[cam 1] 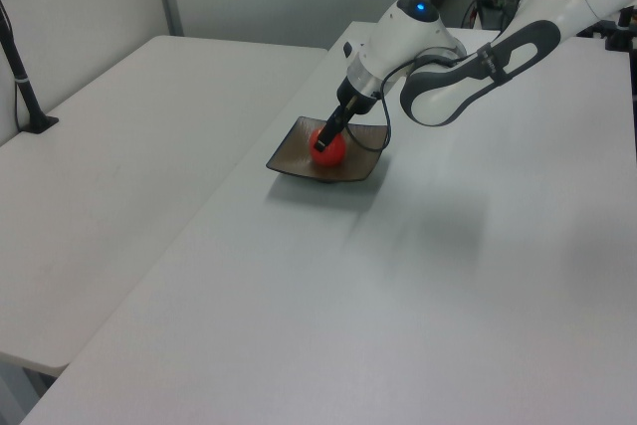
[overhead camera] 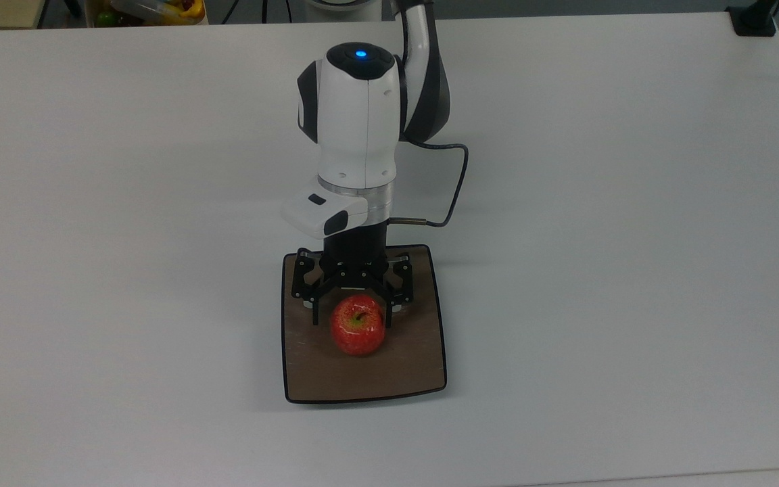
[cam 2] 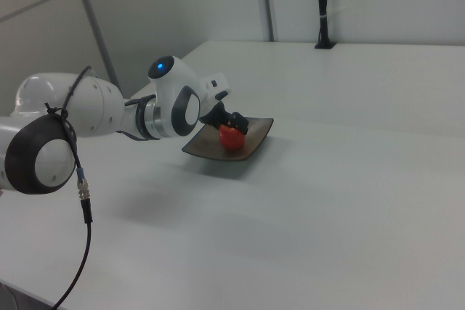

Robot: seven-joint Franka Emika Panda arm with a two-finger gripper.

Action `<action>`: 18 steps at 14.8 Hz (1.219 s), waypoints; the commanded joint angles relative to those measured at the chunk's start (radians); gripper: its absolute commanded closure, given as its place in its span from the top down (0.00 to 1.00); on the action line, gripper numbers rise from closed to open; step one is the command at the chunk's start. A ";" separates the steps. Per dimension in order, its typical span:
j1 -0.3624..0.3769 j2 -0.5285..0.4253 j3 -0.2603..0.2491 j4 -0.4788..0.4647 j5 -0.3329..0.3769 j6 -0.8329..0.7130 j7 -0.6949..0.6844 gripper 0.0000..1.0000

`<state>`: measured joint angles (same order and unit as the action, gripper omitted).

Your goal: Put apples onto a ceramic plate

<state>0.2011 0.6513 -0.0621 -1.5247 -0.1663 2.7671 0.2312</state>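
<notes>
The red apple (overhead camera: pixel 358 327) rests on the square brown ceramic plate (overhead camera: pixel 362 379), a little behind its centre in the top view. My gripper (overhead camera: pixel 351 316) stands open, straddling the apple from above, with one finger (overhead camera: pixel 314 312) to the apple's left in the top view and the other to its right, both slightly apart from its skin. In the left view the apple (cam 1: pixel 327 149) sits on the plate (cam 1: pixel 294 157) under the gripper (cam 1: pixel 323 141). The right view shows the apple (cam 2: pixel 231 138), the plate (cam 2: pixel 256 134) and the gripper (cam 2: pixel 237 123).
The plate lies on a broad white table (overhead camera: pixel 633 270). A cable (overhead camera: pixel 455 182) loops off the wrist. A bin of fruit (overhead camera: pixel 153 10) sits beyond the table's far left corner, a black clamp (overhead camera: pixel 754 20) at the far right. A second table (cam 1: pixel 119 146) adjoins.
</notes>
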 commanded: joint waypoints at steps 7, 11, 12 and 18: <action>-0.008 -0.303 -0.007 -0.034 -0.004 -0.387 0.057 1.00; -0.028 -0.474 -0.007 -0.046 0.062 -0.645 0.128 1.00; -0.035 -0.513 -0.007 -0.045 0.064 -0.726 0.147 1.00; -0.080 -0.716 -0.012 -0.067 0.175 -1.063 0.162 1.00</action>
<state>0.1368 0.0330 -0.0680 -1.5225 -0.0486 1.8036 0.3772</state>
